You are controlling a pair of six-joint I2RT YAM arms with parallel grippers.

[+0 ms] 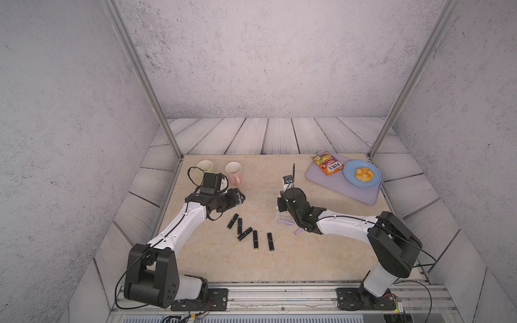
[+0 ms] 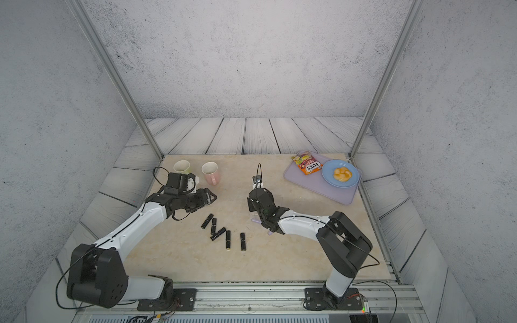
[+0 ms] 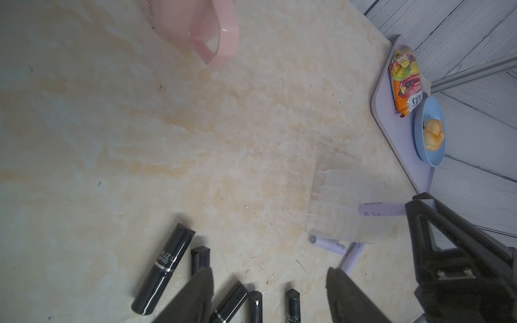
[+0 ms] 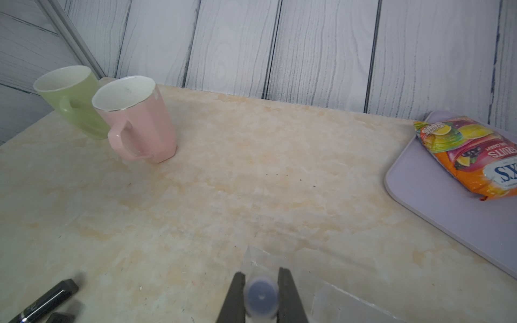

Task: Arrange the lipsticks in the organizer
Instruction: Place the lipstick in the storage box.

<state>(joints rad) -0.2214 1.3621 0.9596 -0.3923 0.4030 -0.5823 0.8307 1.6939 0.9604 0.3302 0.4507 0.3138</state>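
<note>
A pale lilac cylindrical lipstick tube (image 4: 260, 297) shows end-on, clamped between the fingers of the right pincer (image 4: 260, 273). It is right at the clear plastic gridded organizer (image 3: 344, 201), around the middle of the marbled beige desk (image 1: 279, 173). Two more lilac tubes (image 3: 328, 245) lie just beside the organizer. Five glossy black tubes (image 1: 246, 233) lie loose towards the front edge, near the left pincer (image 3: 268, 279), which is wide open and empty. This looks like a placing step, with no cell visibly filled. Next, the tube needs lining up over one cell, then lowering before release.
</note>
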